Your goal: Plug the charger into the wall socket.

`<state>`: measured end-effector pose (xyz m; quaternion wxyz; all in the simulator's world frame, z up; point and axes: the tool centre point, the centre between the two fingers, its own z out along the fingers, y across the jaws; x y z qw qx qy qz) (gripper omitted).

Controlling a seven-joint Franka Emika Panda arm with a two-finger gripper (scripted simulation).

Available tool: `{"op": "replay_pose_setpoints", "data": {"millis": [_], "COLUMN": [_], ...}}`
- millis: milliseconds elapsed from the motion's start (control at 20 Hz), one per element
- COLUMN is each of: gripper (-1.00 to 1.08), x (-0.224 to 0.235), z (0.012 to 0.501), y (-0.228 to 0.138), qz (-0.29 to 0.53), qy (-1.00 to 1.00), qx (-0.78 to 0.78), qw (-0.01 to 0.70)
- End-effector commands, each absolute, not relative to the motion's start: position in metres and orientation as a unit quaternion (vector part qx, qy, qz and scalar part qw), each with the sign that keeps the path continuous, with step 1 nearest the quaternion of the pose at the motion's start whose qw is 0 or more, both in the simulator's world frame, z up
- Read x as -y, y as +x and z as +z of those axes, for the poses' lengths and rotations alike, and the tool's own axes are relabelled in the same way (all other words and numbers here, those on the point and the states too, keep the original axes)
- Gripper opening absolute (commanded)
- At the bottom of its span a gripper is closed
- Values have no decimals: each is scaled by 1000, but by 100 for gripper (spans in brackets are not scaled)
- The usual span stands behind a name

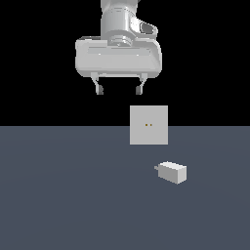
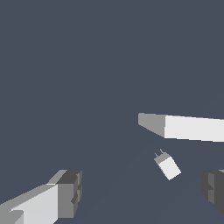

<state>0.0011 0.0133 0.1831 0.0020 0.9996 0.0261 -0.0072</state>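
**On the tabletop: charger not yet grasped, claw raised and empty**

On the tabletop (image 1: 58, 195), nothing of the task appears completed. Status items follow, read from the exterior view's left to its right.

1. Claw (image 1: 119, 90): hangs high above the surface, pointing straight down, with the wrist and hand body directly above it. Its fingers are spread wide apart and hold nothing. It stands to the exterior view's left of both task items and well clear of them.

2. Wall socket (image 1: 149, 125): stands upright at the far part of the surface, its face turned toward the exterior camera. The two small orange-brown holes near its centre are unoccupied.

3. Charger (image 1: 172, 172): lies on the surface nearer the camera than the socket and slightly to the exterior view's right of it, apart from the plate. Its short prongs project toward the exterior view's left, not toward the socket face.

In the wrist view the charger (image 2: 167, 166) shows small and far below, beside the edge of the wall socket (image 2: 188, 127), with both fingertips (image 2: 65, 192) framing the scene.

Judged remaining: move over the charger, descend, close on its body, lift, turn the prongs to face the holes, and insert. All steps remain outstanding.
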Motion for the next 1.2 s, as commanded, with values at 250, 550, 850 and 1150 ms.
{"op": "replay_pose_setpoints", "data": {"millis": [250, 550, 850, 1150], "gripper": [100, 100, 100, 100], "x": [-12, -6, 5, 19], "z": [181, 175, 163, 148], "y": [-1, -9, -21, -35], "qz": [-4, 9, 30, 56], "qy": [1000, 999, 996, 991], "qx": [-31, -50, -83, -122], "qw": [1, -2, -8, -15]}}
